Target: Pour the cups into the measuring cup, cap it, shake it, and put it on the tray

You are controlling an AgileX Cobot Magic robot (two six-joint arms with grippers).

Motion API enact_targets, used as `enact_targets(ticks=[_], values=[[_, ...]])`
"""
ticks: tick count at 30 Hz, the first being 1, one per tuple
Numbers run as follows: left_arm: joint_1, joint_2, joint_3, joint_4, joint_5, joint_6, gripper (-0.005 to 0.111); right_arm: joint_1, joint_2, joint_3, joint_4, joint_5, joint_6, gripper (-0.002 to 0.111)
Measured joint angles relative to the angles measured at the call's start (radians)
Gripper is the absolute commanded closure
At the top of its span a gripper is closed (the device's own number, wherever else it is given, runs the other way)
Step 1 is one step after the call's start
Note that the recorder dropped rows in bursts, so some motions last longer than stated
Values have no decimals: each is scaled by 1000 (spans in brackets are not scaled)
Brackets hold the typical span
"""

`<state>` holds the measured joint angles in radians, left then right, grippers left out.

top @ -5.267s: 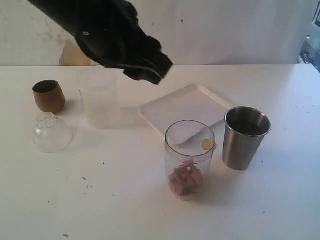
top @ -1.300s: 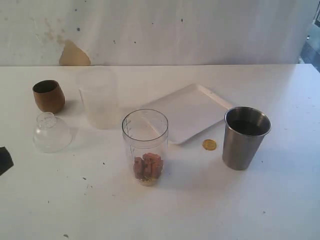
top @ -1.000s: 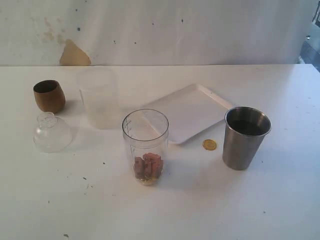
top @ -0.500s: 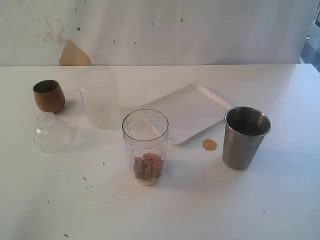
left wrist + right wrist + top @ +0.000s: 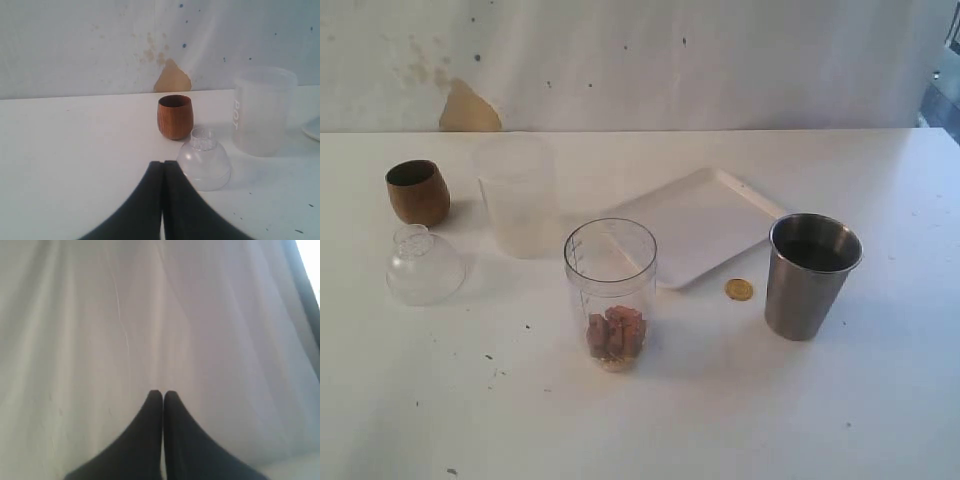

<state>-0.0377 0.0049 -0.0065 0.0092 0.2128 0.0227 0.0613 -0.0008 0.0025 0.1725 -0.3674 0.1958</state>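
The clear measuring cup (image 5: 610, 293) stands upright in the middle of the table with pinkish-brown pieces in its bottom. To its right stands the brushed-steel tumbler (image 5: 810, 274); the brown wooden cup (image 5: 417, 192) (image 5: 174, 116) is at the far left. Behind the measuring cup lies the white tray (image 5: 692, 222). Neither arm shows in the exterior view. My left gripper (image 5: 163, 163) is shut and holds nothing, low over the table near the clear dome lid (image 5: 203, 161). My right gripper (image 5: 163, 393) is shut and holds nothing, facing a plain pale wall.
A frosted translucent cup (image 5: 518, 195) (image 5: 261, 111) stands beside the wooden cup. The clear dome lid (image 5: 422, 265) rests on the table at the left. A small gold coin (image 5: 739, 290) lies between the tray and the tumbler.
The measuring cup stands further left than five seconds ago, when a dark arm hung over the table. A dark shape at the left edge has left the view. Nothing on the table has moved in the last second.
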Motion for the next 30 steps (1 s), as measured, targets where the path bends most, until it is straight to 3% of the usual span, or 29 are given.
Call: enact_targets(ticks=[3, 5, 12, 20, 30], values=[[0, 0, 0, 0, 0, 0, 107, 0, 0, 0, 29, -341, 93, 108], [0, 0, 0, 0, 0, 0, 107, 0, 0, -7, 31, -385, 111, 108], [0, 0, 0, 0, 0, 0, 107, 0, 43, -140, -181, 23, 118, 108], [0, 0, 0, 0, 0, 0, 107, 0, 519, -490, -264, 481, 120, 108], [0, 0, 0, 0, 0, 2, 107, 15, 842, -779, -146, 657, 61, 108]])
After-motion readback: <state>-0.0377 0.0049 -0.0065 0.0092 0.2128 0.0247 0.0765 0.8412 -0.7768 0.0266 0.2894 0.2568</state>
